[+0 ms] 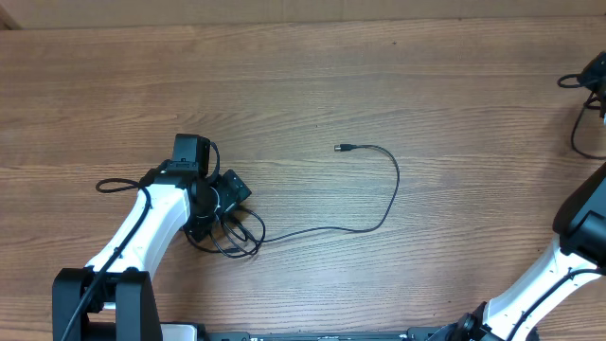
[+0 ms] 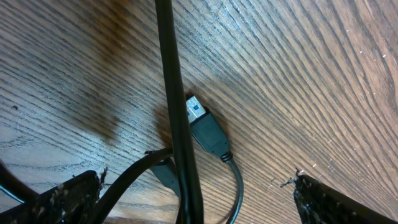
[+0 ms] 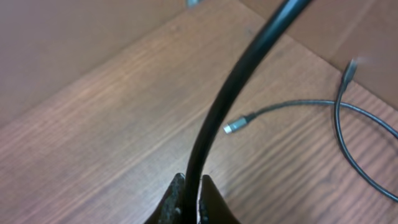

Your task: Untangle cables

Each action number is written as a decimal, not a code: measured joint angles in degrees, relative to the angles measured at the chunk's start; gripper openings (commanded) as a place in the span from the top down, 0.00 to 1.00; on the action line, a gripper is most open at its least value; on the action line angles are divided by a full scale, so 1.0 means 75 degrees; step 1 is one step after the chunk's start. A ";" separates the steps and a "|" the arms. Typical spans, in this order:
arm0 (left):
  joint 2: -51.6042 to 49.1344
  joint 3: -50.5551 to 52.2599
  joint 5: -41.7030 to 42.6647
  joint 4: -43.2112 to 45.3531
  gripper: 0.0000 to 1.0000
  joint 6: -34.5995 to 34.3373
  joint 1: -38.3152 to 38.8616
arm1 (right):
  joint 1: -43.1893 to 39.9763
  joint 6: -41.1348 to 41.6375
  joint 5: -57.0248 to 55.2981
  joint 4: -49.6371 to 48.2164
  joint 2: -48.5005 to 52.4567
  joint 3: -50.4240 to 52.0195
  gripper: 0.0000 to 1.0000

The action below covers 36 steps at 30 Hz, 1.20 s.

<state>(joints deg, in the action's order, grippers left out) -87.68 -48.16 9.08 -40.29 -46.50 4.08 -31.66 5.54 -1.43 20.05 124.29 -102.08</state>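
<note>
A tangle of thin black cables [image 1: 232, 235] lies under my left gripper [image 1: 225, 194]. One cable [image 1: 388, 194] runs from it in an arc to a small plug [image 1: 343, 148] at mid table. Another loop [image 1: 112, 185] sticks out to the left. In the left wrist view my left gripper [image 2: 193, 196] is open low over the table, with a black cord [image 2: 177, 93] and a blue-tipped USB plug [image 2: 202, 124] between its fingers. My right gripper [image 3: 191, 186] is shut on nothing at the far right edge [image 1: 597, 83]. A silver-tipped plug [image 3: 230, 129] lies below it.
The wooden table [image 1: 379, 76] spreads between the two arms. My right arm [image 1: 568, 256] stands at the right edge. The arm's own wire hangs in a loop [image 1: 576, 133] near the table's far right corner.
</note>
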 measured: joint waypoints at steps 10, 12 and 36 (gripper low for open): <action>0.0000 0.0000 0.0000 0.0000 0.00 0.0000 0.0000 | -0.0003 0.0562 0.0169 0.0525 -0.0085 -0.0017 0.00; 0.0000 0.0000 -0.0003 0.0000 0.00 0.0000 0.0000 | 0.0000 0.0758 0.0189 0.1072 -0.0087 -0.0017 0.00; 0.0000 0.0000 0.0000 0.0000 0.00 0.0000 0.0000 | 0.0256 0.1920 0.1623 0.2882 -0.2055 -0.0017 0.00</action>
<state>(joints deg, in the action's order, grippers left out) -87.68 -48.16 9.08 -40.29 -46.50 4.08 -29.74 19.94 10.74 41.67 108.88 -102.21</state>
